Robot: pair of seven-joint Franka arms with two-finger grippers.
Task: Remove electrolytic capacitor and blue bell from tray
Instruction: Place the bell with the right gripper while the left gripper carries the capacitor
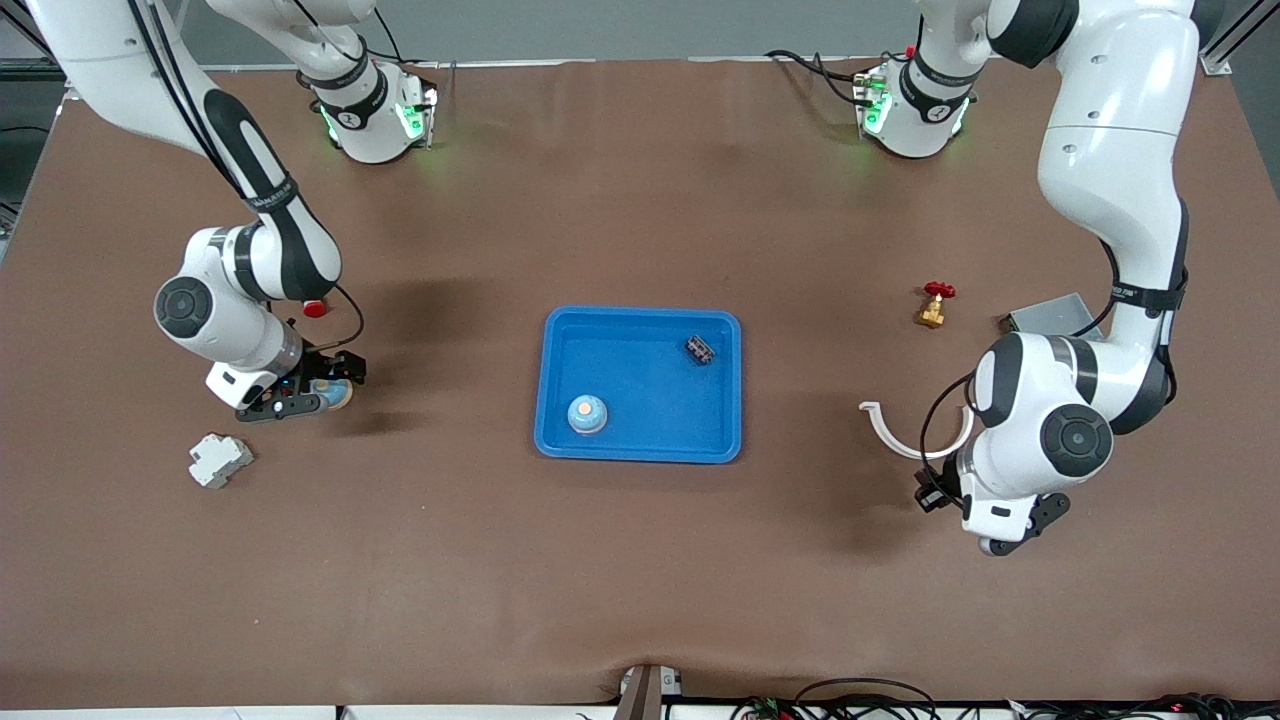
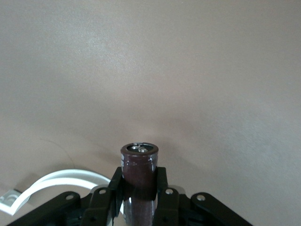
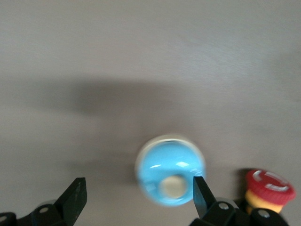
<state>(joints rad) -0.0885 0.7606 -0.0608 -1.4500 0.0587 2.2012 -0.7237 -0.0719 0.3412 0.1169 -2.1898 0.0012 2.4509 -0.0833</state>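
Your left gripper [image 2: 139, 182] is clamped on the electrolytic capacitor [image 2: 139, 162], a dark brown cylinder. Its long axis lies across the fingers, and its terminal end pokes out sideways over the bare worktop [image 1: 640, 560]. It hangs over the left arm's end of the worktop, well clear of the tray [image 1: 552, 385] and close to a white curved clip [image 1: 893, 438]. The next move looks like a plain set-down there, so the thing to watch is the brown surface below the cylinder's free end and the clip just beside it.

Your right gripper [image 3: 136, 200] is low over the right arm's end of the worktop, jaws spread wide and holding nothing. The blue bell [image 3: 170, 172] sits on the worktop between the fingers, nearer one of them, outside the tray. A red push button [image 3: 270, 188] stands just beside it.

The bright blue tray lies mid-worktop. In it are a light blue domed piece [image 1: 587, 414] near the corner toward the front camera and the right arm, and a small dark part [image 1: 699, 349] near the diagonally facing corner; what either one is cannot be told.
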